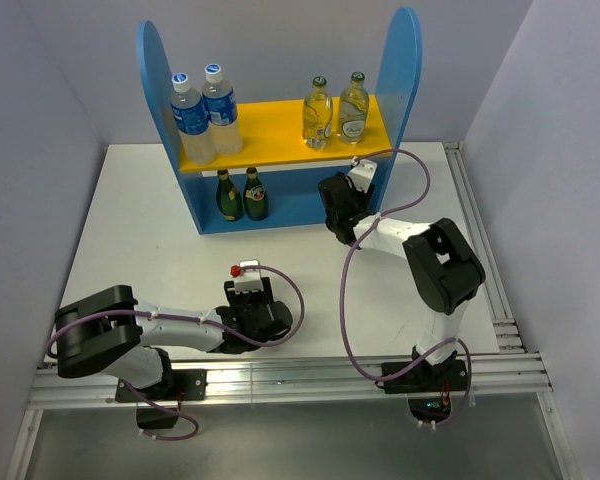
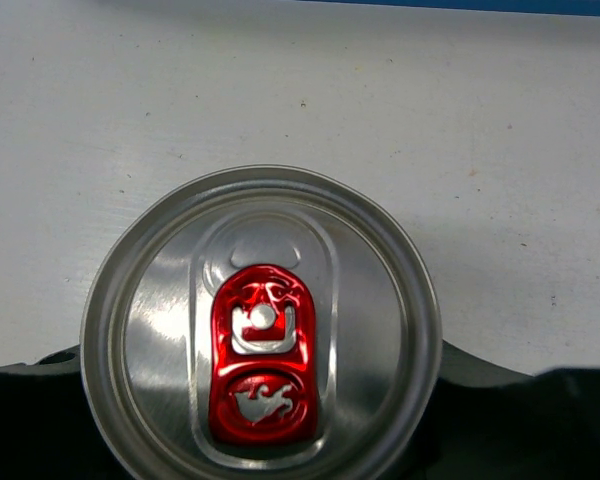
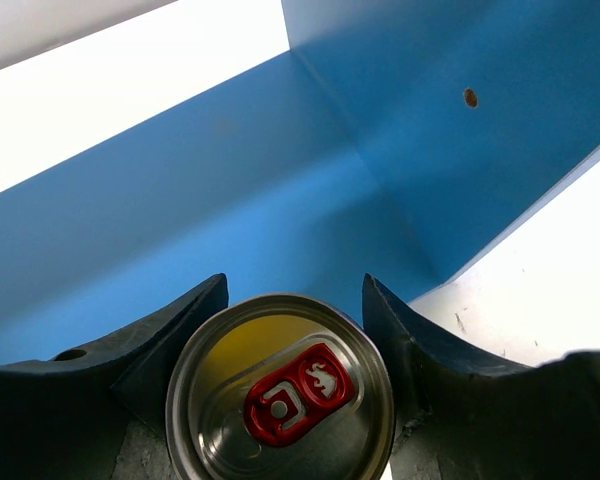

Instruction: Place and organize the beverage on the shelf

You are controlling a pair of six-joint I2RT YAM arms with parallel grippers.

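The shelf (image 1: 275,125) stands at the back of the table. Its yellow upper board holds two clear glass bottles (image 1: 334,110) of pale yellow liquid on the right. Two dark green bottles (image 1: 241,194) stand on the lower level's left. My right gripper (image 1: 336,198) reaches into the lower right corner of the shelf (image 3: 330,150). In the right wrist view, my right gripper (image 3: 295,288) is shut on a silver can (image 3: 280,400) with a red tab. My left gripper (image 1: 252,302) is out on the table. In the left wrist view, my left gripper (image 2: 260,400) is shut on another red-tabbed can (image 2: 365,300). Both cans are hidden in the top view.
Two plastic water bottles (image 1: 205,115) with blue labels stand on the upper board's left. The shelf's blue right side panel (image 1: 398,70) rises just beside my right wrist. A metal rail (image 1: 480,260) runs along the table's right edge. White table (image 2: 380,110) lies beyond the left can.
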